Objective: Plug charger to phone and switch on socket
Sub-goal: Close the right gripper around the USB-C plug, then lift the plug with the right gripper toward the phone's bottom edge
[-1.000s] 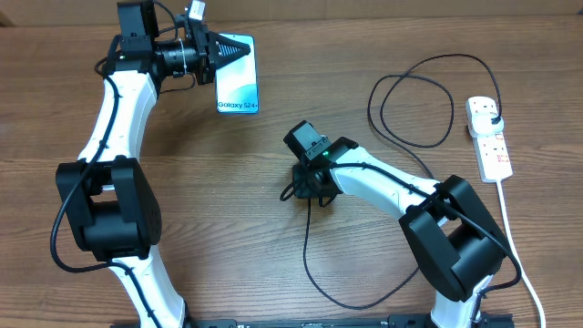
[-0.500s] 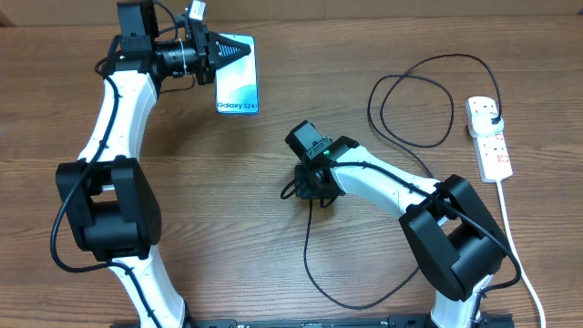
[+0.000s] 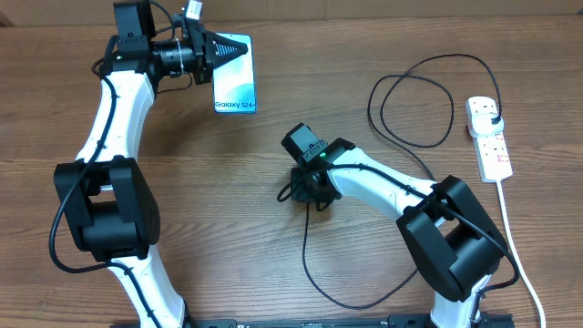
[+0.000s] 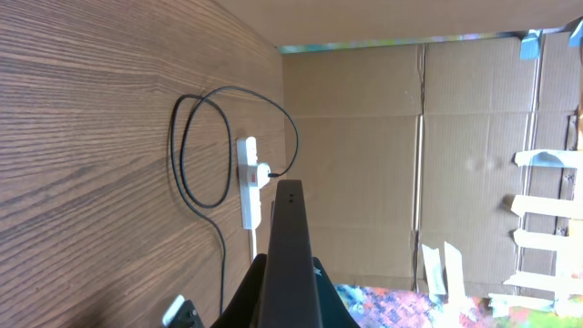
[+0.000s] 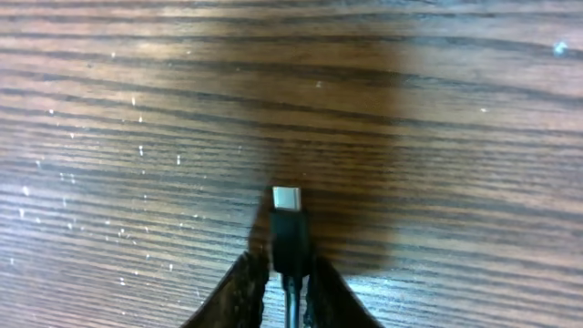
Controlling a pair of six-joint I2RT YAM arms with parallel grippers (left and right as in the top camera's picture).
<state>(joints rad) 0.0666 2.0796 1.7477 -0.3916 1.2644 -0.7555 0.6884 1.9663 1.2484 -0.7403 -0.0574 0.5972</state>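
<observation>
left end effector [image 3: 221,51] clamped on phone [image 3: 236,87] near far bench [image 3: 228,237] edge; right end effector [image 5: 287,271] closing on charger [image 5: 289,228] tip, mid-bench

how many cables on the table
2. A thin black charger cable loops from the power strip to the right gripper; a thick white cord runs from the strip toward the near right edge. None seems hidden.
</observation>
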